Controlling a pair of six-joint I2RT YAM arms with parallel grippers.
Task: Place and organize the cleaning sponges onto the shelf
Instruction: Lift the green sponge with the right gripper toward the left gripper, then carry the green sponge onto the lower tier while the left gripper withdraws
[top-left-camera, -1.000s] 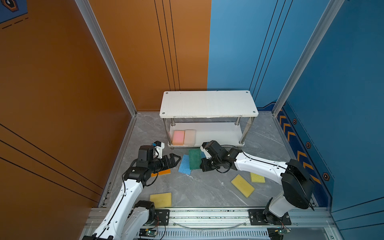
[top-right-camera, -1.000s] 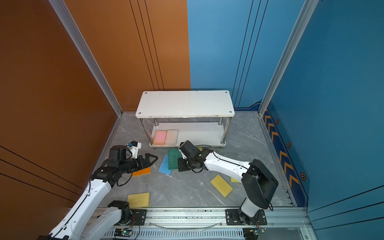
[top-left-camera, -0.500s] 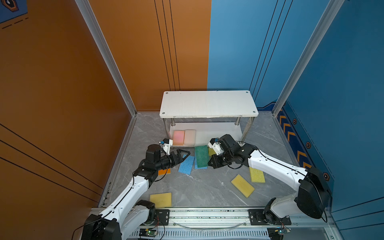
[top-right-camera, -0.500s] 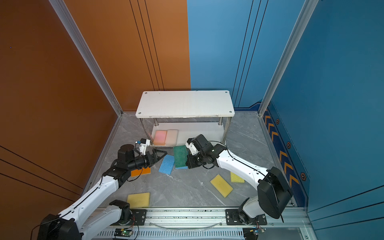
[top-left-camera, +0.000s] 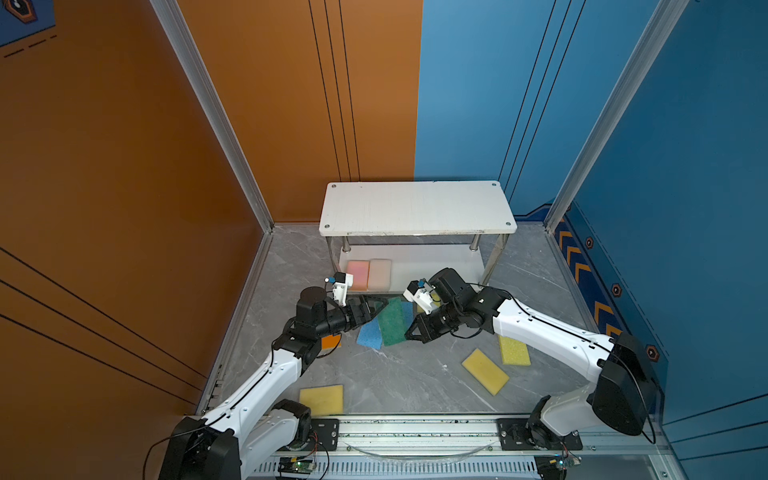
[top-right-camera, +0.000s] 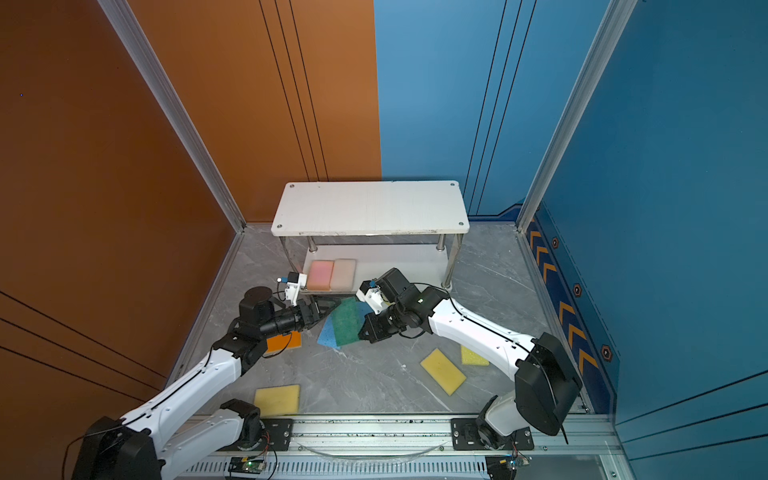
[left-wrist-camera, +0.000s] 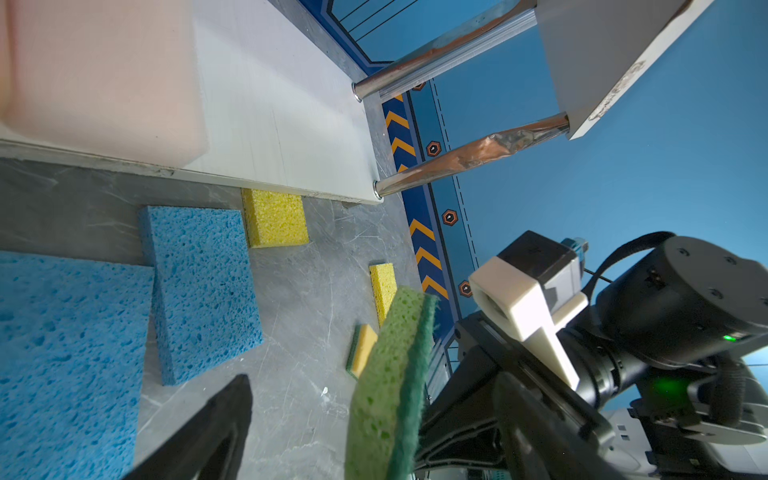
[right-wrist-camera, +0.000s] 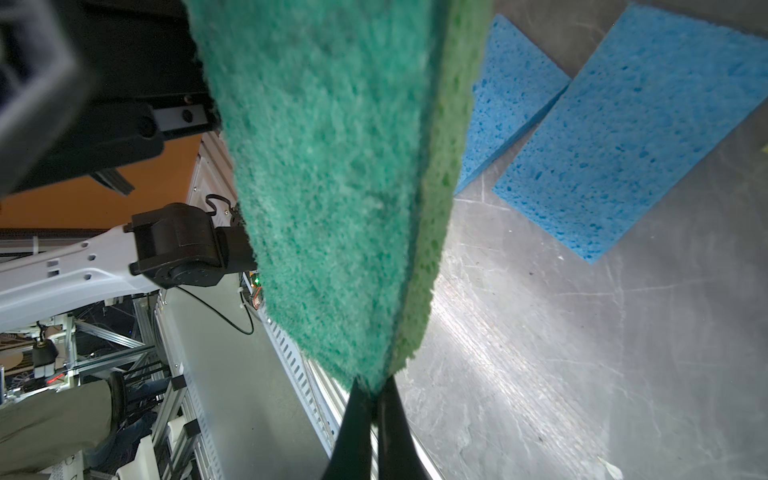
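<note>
Right jaws: I see them pinched on green sponge (top-left-camera: 392, 322), centre of both top views | left jaws: wide, at its upper-left corner

A white two-tier shelf with metal legs (top-left-camera: 415, 208) stands at 12 o'clock on the grey marbled floor (top-left-camera: 395, 382). On the left end of its lower board a pink foam sponge (top-left-camera: 358, 274) lies just beside an off-white foam sponge (top-left-camera: 380, 274). Just before the shelf, a dark green rectangular foam sponge (top-left-camera: 392, 320) sits over a blue foam sponge (top-left-camera: 370, 336) at its 8 o'clock and a second blue foam sponge (top-left-camera: 408, 309) at its 1 o'clock. An orange foam sponge (top-left-camera: 331, 341) lies at 9 o'clock, a yellow foam sponge (top-left-camera: 322, 399) at 7 o'clock, and a second yellow foam sponge (top-left-camera: 485, 371) and a third yellow foam sponge (top-left-camera: 514, 350) lie near each other at 4 o'clock.
</note>
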